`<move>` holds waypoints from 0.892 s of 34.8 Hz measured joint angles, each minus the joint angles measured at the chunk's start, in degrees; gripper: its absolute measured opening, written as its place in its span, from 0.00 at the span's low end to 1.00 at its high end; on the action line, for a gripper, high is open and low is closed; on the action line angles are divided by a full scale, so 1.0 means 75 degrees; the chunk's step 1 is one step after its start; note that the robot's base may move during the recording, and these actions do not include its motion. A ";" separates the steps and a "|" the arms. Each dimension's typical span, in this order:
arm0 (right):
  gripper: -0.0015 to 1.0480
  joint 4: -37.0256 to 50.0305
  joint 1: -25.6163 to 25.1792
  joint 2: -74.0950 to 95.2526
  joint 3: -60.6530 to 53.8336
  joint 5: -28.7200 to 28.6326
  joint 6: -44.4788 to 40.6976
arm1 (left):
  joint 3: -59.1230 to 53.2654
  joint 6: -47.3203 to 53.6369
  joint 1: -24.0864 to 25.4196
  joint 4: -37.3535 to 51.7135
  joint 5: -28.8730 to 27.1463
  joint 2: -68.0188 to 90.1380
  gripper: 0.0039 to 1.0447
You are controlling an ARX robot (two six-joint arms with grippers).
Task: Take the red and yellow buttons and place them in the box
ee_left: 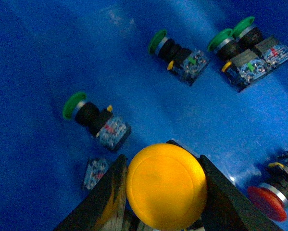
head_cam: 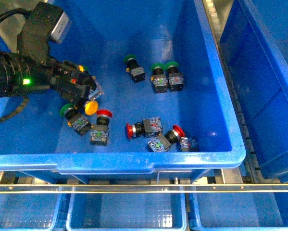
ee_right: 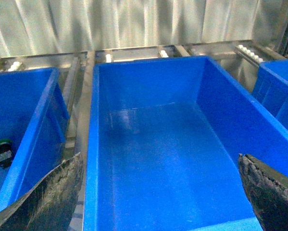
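My left gripper (head_cam: 88, 103) is shut on the yellow button (head_cam: 91, 107), just above the floor of the blue tote (head_cam: 134, 161) that holds the loose buttons. In the left wrist view the yellow cap (ee_left: 166, 185) fills the gap between the dark fingers (ee_left: 107, 197). Three red buttons lie near the tote's front wall: one (head_cam: 104, 114) right beside the held button, one (head_cam: 130, 130) in the middle, one (head_cam: 178, 130) further right. The empty box (ee_right: 230, 110) lies under my right gripper (ee_right: 160, 192), which is open with nothing between its fingers. The box's wall (head_cam: 259, 72) shows at the front view's right.
Green buttons lie in the tote: one (head_cam: 67, 110) beside the held button, one (head_cam: 130, 59) and a pair (head_cam: 164, 67) further back. A metal roller rail (head_cam: 216, 24) separates the two totes. Smaller blue trays (head_cam: 124, 211) sit below the front rim. Another tote (ee_right: 278, 82) stands beyond the box.
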 joint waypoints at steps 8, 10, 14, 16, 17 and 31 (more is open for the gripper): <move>0.93 0.0000 0.0000 0.0000 0.0000 0.0000 0.0000 | -0.0685 -0.1553 -0.0020 0.0393 0.0108 -0.0848 0.32; 0.93 0.0000 0.0000 0.0000 0.0000 0.0000 0.0000 | -0.0746 -0.1883 -0.0026 0.0408 0.0152 -0.1040 0.32; 0.93 0.0000 0.0000 0.0000 0.0000 0.0000 0.0000 | -0.0985 -0.2742 -0.0070 0.0574 0.0181 -0.1443 0.32; 0.93 0.0000 0.0000 0.0000 0.0000 0.0000 0.0000 | -0.1099 -0.3019 -0.0096 0.0595 0.0175 -0.1574 0.32; 0.93 0.0000 0.0000 0.0000 0.0000 0.0000 0.0000 | -0.1195 -0.3182 -0.0114 0.0595 0.0213 -0.1658 0.32; 0.93 0.0000 0.0000 0.0000 0.0000 0.0003 0.0000 | -0.1918 -0.5925 -0.0157 0.0571 0.1081 -0.2736 0.32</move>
